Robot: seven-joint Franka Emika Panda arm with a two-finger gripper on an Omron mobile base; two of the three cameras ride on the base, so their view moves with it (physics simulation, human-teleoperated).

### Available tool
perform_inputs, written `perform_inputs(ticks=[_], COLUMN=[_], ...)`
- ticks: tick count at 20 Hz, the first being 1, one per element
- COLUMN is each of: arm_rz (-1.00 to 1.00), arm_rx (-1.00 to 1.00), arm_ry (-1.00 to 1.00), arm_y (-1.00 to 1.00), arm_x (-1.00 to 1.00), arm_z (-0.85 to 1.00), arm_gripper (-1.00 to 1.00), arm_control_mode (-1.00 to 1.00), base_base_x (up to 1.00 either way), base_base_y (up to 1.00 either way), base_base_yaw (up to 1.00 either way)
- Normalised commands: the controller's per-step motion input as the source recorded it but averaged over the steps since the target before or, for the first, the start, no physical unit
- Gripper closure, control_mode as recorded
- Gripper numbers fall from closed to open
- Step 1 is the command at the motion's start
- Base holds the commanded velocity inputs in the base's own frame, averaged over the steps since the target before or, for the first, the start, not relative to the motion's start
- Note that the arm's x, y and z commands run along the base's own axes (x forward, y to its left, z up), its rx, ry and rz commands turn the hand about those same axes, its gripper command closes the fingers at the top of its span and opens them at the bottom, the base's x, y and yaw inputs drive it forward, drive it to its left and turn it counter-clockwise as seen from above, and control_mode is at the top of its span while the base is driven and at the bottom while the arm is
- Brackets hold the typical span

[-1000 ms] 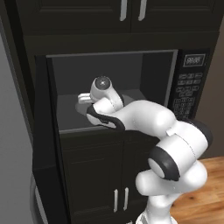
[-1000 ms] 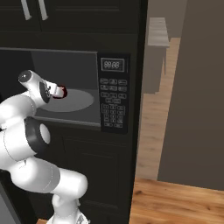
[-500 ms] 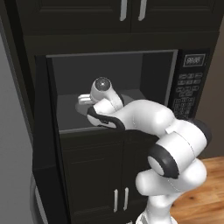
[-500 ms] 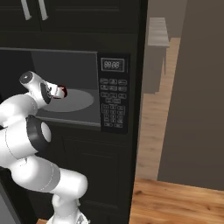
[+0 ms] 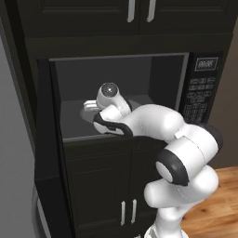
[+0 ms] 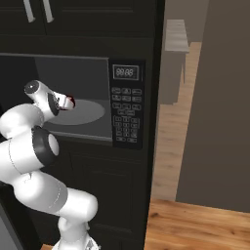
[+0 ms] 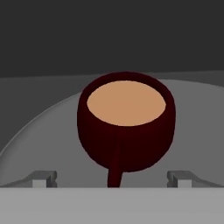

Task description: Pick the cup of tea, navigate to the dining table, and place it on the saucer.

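in the microwave (image 5: 139, 93), hand (image 7: 112, 178) unmoved, open before cup of tea (image 7: 127, 120)

Only readable text: microwave display (image 6: 126, 72) reads "00:00", above the keypad (image 6: 126, 116). Keypad button labels too small to read. Same display in left base view (image 5: 207, 63), digits blurred.

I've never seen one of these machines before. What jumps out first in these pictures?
A bulky white arm reaches into an open microwave set in dark cabinets, to the left of a keypad with a small clock display. Inside, on the round grey turntable, stands a dark red cup of tea, its handle pointing toward the hand. The open pincer sits just in front of it, one tip on each side of the handle.
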Motion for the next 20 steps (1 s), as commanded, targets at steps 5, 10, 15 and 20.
perform_inputs(ticks=[5, 10, 15, 20], arm_rz=[0.00, 0.00, 0.00, 0.00], arm_rx=[0.00, 0.00, 0.00, 0.00], arm_ry=[0.00, 0.00, 0.00, 0.00], arm_y=[-0.01, 0.00, 0.00, 0.00], arm_x=[0.10, 0.06, 0.01, 0.00], arm_z=[0.00, 0.00, -0.01, 0.00], arm_gripper=[-1.00, -1.00, -1.00, -1.00], arm_control_mode=[-1.00, -1.00, -1.00, -1.00], base_base_x=[0.00, 0.00, 0.00, 0.00], base_base_y=[0.00, 0.00, 0.00, 0.00], base_base_yaw=[0.00, 0.00, 0.00, 0.00])
